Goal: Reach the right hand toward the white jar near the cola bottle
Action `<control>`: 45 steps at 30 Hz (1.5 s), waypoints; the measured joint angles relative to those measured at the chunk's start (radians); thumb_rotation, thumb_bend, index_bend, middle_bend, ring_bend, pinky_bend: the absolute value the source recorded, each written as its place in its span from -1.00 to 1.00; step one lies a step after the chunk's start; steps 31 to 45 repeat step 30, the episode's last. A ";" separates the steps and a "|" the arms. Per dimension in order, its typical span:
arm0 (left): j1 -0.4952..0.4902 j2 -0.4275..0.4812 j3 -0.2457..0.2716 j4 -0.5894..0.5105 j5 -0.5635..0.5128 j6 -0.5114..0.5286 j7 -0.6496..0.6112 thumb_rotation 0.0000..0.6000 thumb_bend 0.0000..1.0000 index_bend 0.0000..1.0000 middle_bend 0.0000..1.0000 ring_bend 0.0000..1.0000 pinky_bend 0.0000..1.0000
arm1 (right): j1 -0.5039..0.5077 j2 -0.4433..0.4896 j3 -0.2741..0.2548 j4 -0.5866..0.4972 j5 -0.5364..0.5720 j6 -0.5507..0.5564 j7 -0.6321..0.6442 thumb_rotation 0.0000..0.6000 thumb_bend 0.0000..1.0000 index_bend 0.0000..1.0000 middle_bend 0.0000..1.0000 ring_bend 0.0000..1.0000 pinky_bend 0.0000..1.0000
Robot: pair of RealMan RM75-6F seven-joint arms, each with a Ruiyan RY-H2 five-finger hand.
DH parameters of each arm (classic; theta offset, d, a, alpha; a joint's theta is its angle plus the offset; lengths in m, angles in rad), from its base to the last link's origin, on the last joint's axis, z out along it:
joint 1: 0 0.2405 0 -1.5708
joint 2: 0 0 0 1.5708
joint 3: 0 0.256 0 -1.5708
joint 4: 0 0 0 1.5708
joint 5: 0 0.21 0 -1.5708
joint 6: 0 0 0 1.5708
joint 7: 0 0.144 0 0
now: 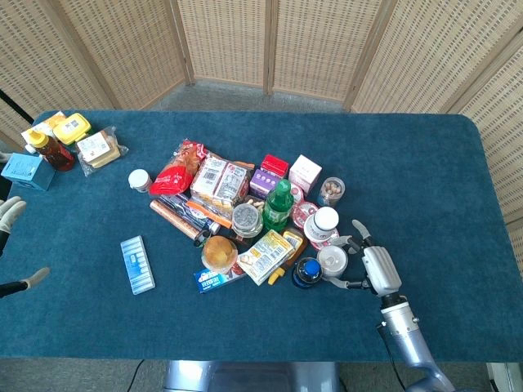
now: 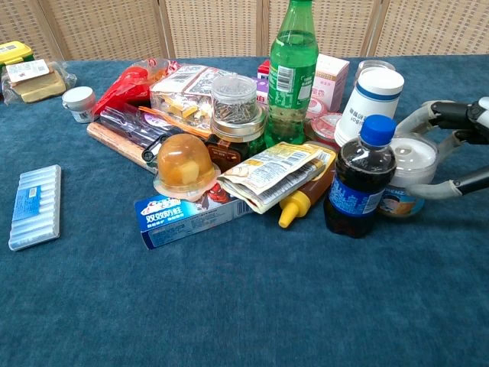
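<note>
My right hand (image 2: 457,145) at the white jar (image 2: 406,174)

Nearest me on the blue desk (image 2: 229,306) stands the cola bottle (image 2: 356,179); the white jar sits just to its right, and my fingers (image 1: 353,240) curve around it, spread on both sides, though I cannot tell if they grip. Behind stands a white bottle (image 2: 370,102). My left hand (image 1: 10,214) hangs spread, far off.
</note>
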 measured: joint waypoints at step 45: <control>0.000 0.005 0.003 -0.008 0.021 0.007 -0.019 1.00 -0.75 -1.00 -1.00 -1.00 -1.00 | -0.082 0.261 0.056 -0.374 -0.081 0.231 -0.149 1.00 -1.00 -0.10 0.31 0.05 -0.13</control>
